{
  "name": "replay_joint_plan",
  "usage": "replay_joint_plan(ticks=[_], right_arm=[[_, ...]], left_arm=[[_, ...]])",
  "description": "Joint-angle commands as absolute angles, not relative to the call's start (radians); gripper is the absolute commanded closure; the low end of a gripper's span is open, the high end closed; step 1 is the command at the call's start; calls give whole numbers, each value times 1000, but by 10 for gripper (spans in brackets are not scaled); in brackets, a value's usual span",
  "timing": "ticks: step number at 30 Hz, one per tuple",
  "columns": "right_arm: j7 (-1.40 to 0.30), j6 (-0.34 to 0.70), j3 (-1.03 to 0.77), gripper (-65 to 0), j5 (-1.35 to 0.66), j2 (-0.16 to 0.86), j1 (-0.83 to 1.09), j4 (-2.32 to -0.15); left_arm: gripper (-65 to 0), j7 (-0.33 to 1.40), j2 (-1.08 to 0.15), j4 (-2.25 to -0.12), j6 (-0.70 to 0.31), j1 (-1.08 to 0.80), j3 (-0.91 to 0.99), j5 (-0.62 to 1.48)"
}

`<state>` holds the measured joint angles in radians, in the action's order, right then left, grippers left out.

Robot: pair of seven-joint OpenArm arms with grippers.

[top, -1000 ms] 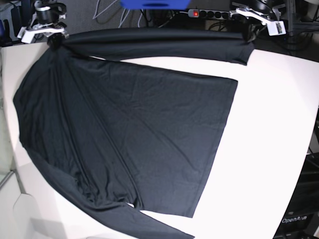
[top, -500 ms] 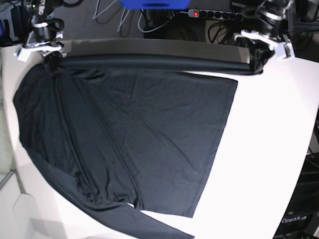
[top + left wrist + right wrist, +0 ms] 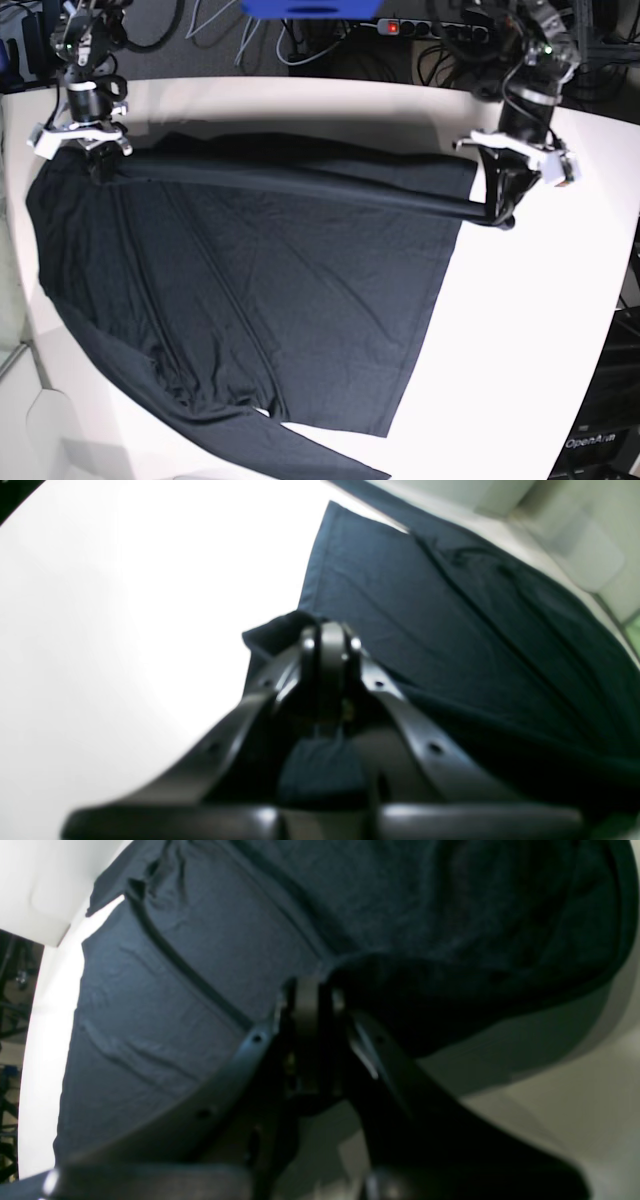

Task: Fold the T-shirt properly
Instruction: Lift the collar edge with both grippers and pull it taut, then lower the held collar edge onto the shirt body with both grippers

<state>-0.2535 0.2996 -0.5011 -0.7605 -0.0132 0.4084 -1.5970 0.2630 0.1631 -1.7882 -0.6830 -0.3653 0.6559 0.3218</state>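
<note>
The black T-shirt (image 3: 280,290) lies spread on the white table (image 3: 540,320), with its hem to the right. One long sleeve (image 3: 300,178) is stretched taut above the body between both grippers. At the right of the base view, my left gripper (image 3: 503,207) is shut on the sleeve's cuff end. In the left wrist view the left gripper (image 3: 327,642) pinches a bunch of the T-shirt (image 3: 450,630). On the left, near the shoulder, my right gripper (image 3: 100,162) is shut on the fabric. In the right wrist view the right gripper (image 3: 307,990) has closed jaws buried in the T-shirt (image 3: 200,940).
A power strip (image 3: 430,28), cables and a blue object (image 3: 310,8) lie beyond the table's far edge. The other sleeve (image 3: 310,455) trails toward the near edge. Bare white tabletop lies right of the hem.
Both grippers have carried the stretched sleeve from the table's far edge toward the near side. It now hangs over the upper part of the shirt's body.
</note>
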Motion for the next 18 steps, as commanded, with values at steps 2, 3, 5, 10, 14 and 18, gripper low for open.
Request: replay_joint_plan(ticks=[2, 3, 5, 10, 14, 18], right_arm=[[-229, 306, -506, 0, -768, -2, 407, -1590], [-229, 306, -506, 0, -768, -2, 401, -1586], [-229, 306, -506, 0, -768, -2, 390, -1572], [-222, 306, -506, 0, -768, -2, 374, -1544], [-220, 306, -506, 0, -768, -2, 371, -1544], [-222, 306, -512, -15, -768, -4, 348, -1532]], left_arm=[[0, 232, 157, -1773, -671, -332, 657, 328], [0, 232, 157, -1756, -670, -314, 657, 314], [0, 232, 157, -1715, -670, -285, 662, 282], [0, 232, 157, -1641, -670, -249, 665, 259], [0, 229, 157, -1610, -670, -239, 661, 245], [0, 226, 157, -1567, -670, -219, 662, 237]])
